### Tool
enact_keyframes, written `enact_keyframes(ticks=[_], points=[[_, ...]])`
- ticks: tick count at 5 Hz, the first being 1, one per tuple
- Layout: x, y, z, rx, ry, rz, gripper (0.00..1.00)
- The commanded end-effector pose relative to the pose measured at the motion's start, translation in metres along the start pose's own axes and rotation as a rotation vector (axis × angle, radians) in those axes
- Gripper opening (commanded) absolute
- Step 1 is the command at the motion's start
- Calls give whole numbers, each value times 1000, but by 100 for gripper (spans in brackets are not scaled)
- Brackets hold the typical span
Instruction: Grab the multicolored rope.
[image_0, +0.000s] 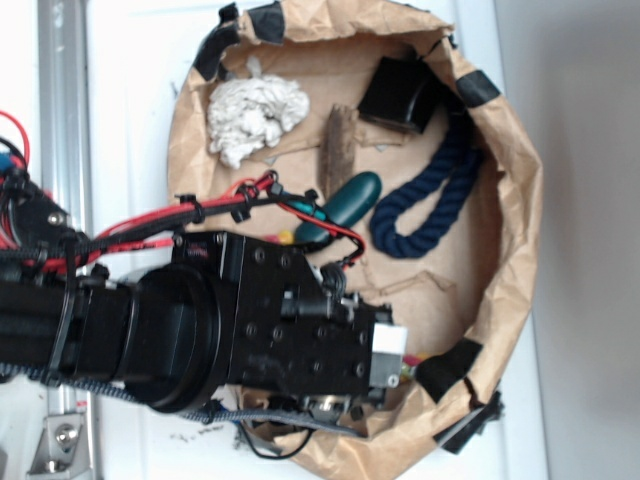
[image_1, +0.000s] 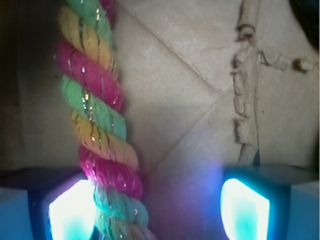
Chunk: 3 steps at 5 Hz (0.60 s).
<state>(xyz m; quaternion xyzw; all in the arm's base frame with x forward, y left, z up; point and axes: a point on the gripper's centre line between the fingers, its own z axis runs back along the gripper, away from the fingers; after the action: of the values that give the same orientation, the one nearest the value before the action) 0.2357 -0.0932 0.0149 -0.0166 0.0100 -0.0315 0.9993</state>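
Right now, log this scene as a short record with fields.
target: multicolored rope, twisted pink, yellow and green strands
rope position: beside the left-hand glowing finger in the wrist view, not centred in the gap
fingers: spread apart, nothing clamped
gripper: low over the brown paper
nearby: dark blue rope, white rag, black box

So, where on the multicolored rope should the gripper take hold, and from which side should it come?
Grip the straight twisted stretch of the multicolored rope lying on the brown paper, coming from above. In the wrist view the rope runs lengthwise beside the left finger, not centered. The gripper is open; it probably should shift toward the rope so both fingers straddle its width before closing.
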Motion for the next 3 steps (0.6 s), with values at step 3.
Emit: enact_keyframes(ticks=[3], points=[[34,47,51,38,-132,73,100]])
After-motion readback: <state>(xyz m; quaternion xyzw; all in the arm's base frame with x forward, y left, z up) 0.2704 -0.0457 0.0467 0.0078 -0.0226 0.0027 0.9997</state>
